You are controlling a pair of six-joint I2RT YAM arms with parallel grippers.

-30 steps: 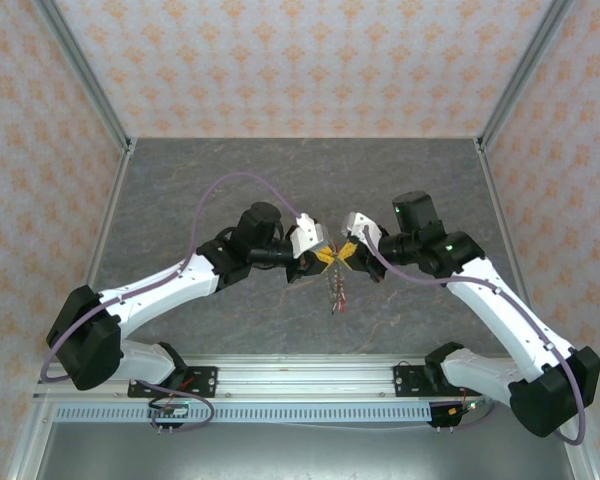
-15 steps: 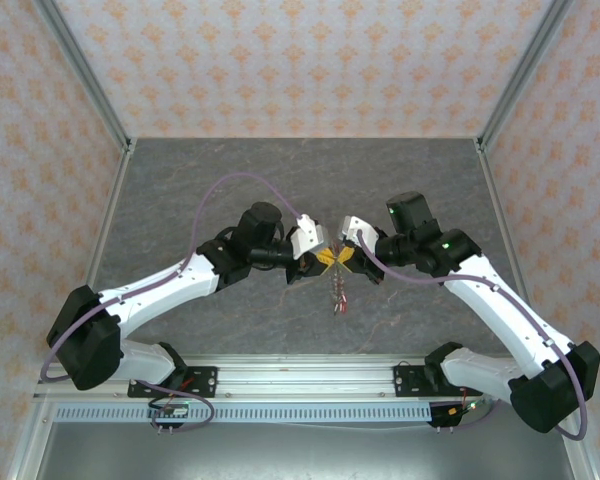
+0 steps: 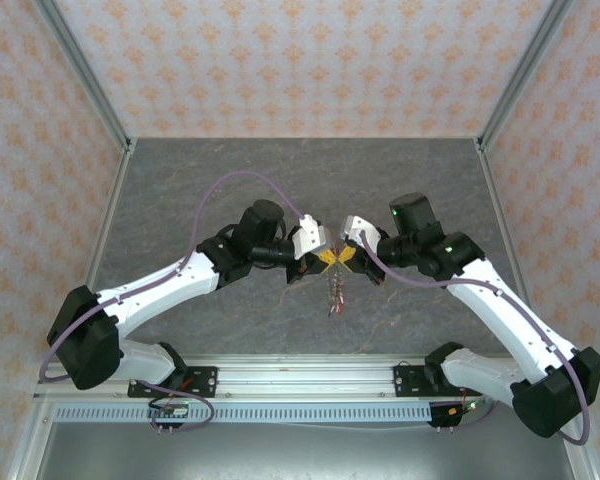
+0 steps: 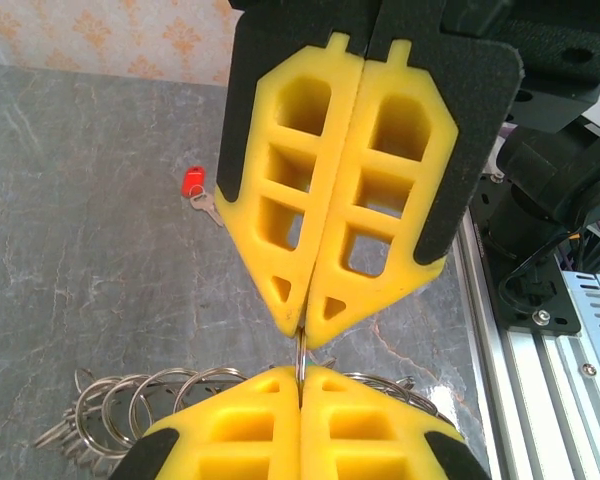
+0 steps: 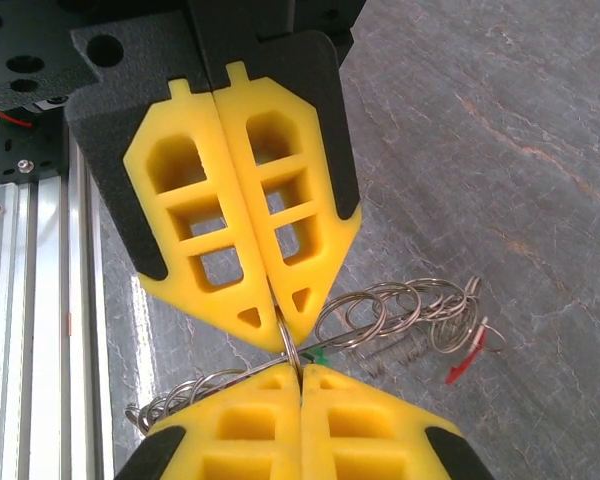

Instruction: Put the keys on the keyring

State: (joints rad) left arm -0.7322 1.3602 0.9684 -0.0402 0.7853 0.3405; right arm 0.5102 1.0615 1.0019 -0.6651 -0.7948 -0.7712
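Left yellow-padded gripper (image 4: 300, 388) clenching on a loop of the silver wire keyring (image 5: 289, 347), right yellow-padded gripper (image 5: 300, 378) pinching the same loop, tips meeting, small red-headed key (image 4: 193, 183) lying apart on the grey marbled table (image 4: 80, 250)

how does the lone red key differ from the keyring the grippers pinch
The red key lies alone on the table, ungripped; the keyring is pinched between the left gripper and right gripper. The key is small with a red head; the keyring is a larger cluster of bare metal loops. Both are partly metal.
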